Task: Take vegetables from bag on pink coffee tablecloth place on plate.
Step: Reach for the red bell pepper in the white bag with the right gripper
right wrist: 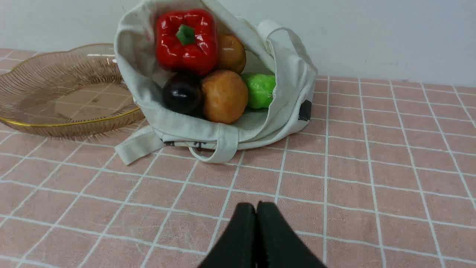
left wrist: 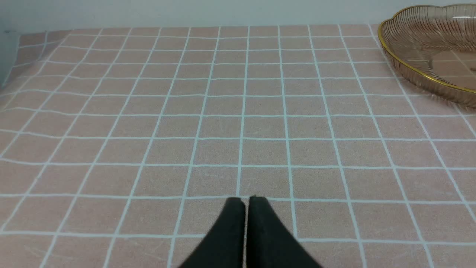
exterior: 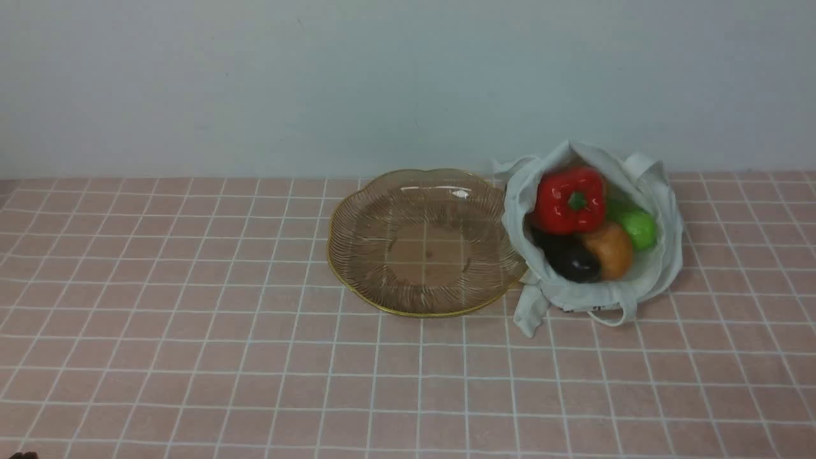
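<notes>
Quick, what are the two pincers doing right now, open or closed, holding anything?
Left pincer: closed, holding nothing.
Right pincer: closed, holding nothing.

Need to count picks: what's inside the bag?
A red pepper, front potato, rear potato, eggplant and part of a green cucumber. The bag hides anything beneath them.

Your left gripper (left wrist: pixel 245 200) shows in its wrist view as two matte black fingers (left wrist: pixel 230 227) lying side by side. They taper toward level tips, with only a hairline slit between them. Your right gripper (right wrist: pixel 256 205) looks much the same in its own wrist view: both black fingers (right wrist: pixel 240 234) are pressed flat against each other, and the tips meet. Each gripper points forward and slightly downward, and neither has anything clamped between its jaws.
</notes>
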Robot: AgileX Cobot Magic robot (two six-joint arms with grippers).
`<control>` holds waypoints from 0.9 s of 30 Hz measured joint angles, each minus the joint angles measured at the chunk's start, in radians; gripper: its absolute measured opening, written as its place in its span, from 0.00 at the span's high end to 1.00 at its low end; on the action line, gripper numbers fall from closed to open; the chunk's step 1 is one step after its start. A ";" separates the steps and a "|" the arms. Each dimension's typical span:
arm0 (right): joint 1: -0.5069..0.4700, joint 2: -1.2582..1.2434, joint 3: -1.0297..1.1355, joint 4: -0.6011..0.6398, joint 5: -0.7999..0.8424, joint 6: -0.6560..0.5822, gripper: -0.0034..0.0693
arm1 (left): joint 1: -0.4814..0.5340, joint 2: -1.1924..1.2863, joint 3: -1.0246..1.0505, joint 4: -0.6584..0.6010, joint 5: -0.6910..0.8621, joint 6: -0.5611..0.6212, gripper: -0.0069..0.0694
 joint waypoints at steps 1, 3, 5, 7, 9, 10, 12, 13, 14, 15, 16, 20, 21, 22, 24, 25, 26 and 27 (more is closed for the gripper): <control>0.000 0.000 0.000 0.000 0.000 0.000 0.98 | 0.000 0.000 0.000 0.000 0.000 0.000 0.92; 0.000 0.000 0.000 0.000 0.000 0.000 0.98 | 0.000 0.000 0.000 0.000 0.000 0.000 0.92; 0.000 0.000 0.000 0.000 0.000 0.000 0.98 | 0.000 0.000 0.000 0.000 0.000 0.000 0.92; 0.000 0.000 0.000 0.000 0.000 0.000 0.98 | 0.000 0.000 0.000 0.000 0.000 0.000 0.92; 0.000 0.000 0.000 0.000 0.000 0.000 0.98 | 0.000 0.000 0.000 0.000 0.000 0.000 0.92; 0.000 0.000 0.000 0.000 0.000 0.000 0.98 | 0.000 0.000 0.000 0.000 0.000 0.000 0.92; 0.000 0.000 0.000 -0.003 0.000 -0.004 0.98 | 0.000 0.000 0.000 0.000 0.000 0.000 0.92; 0.000 0.000 0.000 -0.005 0.000 -0.008 0.98 | 0.000 0.000 0.000 0.000 0.000 0.000 0.92; 0.000 0.000 0.000 -0.005 0.000 -0.009 0.98 | 0.000 0.000 0.000 0.000 0.000 0.000 0.92; 0.000 0.000 0.000 -0.007 0.000 -0.012 0.98 | 0.000 0.000 0.000 0.000 0.000 0.000 0.92; 0.000 0.000 0.000 -0.007 0.000 -0.012 0.98 | 0.000 0.000 0.000 0.000 0.000 0.000 0.92; 0.000 0.000 0.000 -0.008 0.000 -0.012 0.98 | 0.000 0.000 0.000 0.000 0.000 0.000 0.92; 0.000 0.000 0.000 -0.008 0.000 -0.012 0.98 | 0.000 0.000 0.000 0.000 0.000 0.000 0.92; 0.000 0.000 0.000 -0.008 0.000 -0.012 0.98 | 0.000 0.000 0.000 0.000 0.000 0.000 0.92; 0.000 0.000 0.000 -0.009 0.000 -0.012 0.98 | 0.000 0.000 0.000 0.000 0.000 0.000 0.92; 0.000 0.000 0.000 -0.009 0.000 -0.012 0.98 | 0.000 0.000 0.000 0.000 0.000 0.000 0.92; 0.000 0.000 0.000 -0.009 0.000 -0.012 0.98 | 0.000 0.000 0.000 0.000 0.000 0.000 0.92; 0.000 0.000 0.000 -0.009 0.000 -0.012 0.98 | 0.000 0.000 0.000 0.000 0.000 0.000 0.92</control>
